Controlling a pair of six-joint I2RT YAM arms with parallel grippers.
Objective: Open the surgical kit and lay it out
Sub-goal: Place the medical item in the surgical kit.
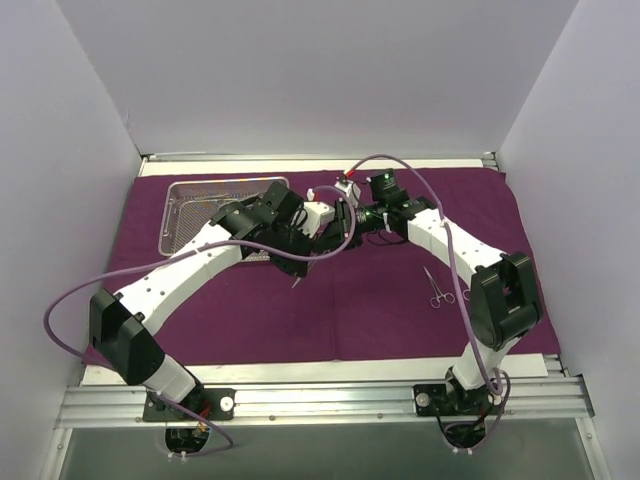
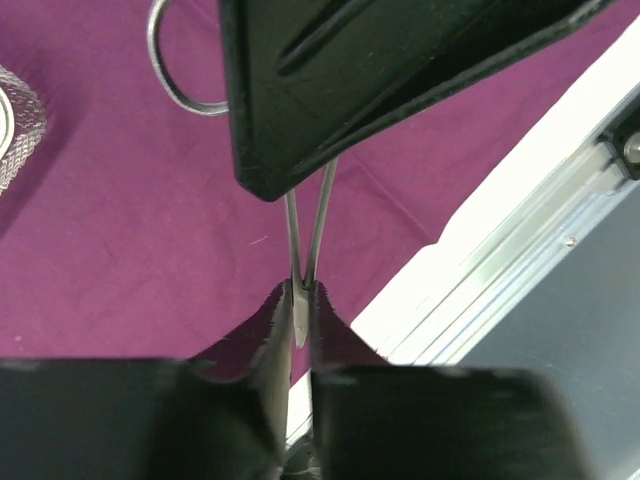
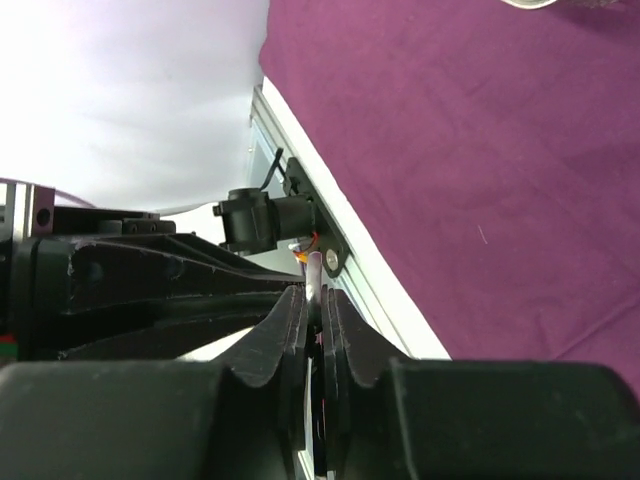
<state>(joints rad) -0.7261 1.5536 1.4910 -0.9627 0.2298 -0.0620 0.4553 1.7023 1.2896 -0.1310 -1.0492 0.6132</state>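
From above, the purple cloth (image 1: 350,320) lies spread flat over the table. The wire-mesh tray (image 1: 178,215) sits on its far corner on the left arm's side. Both arms reach in and meet just beside the tray, on the side facing the right arm. There the left gripper (image 1: 295,250) and right gripper (image 1: 318,216) are close together. A slim steel tip (image 1: 297,282) pokes out nearer the arm bases than the tray. One ring-handled instrument (image 1: 437,289) lies on the cloth with another's ring beside it, well apart from the tray, close to the right arm's elbow.

In the left wrist view, the left gripper (image 2: 302,295) is clenched on the twin shanks of a steel instrument (image 2: 322,215). Its ring handle (image 2: 160,70) shows above the cloth (image 2: 150,220), near a corner of the tray (image 2: 15,125). A black part (image 2: 380,70) covers the middle of the shanks. The white table edge (image 2: 500,220) lies on the far side from the tray.

In the right wrist view, the right gripper (image 3: 315,300) has its fingers pressed almost together on a thin pale strip (image 3: 314,268). What the strip belongs to cannot be told. The cloth (image 3: 480,130) fills the upper right part of the view. A black arm part (image 3: 150,280) crosses beside the fingers.
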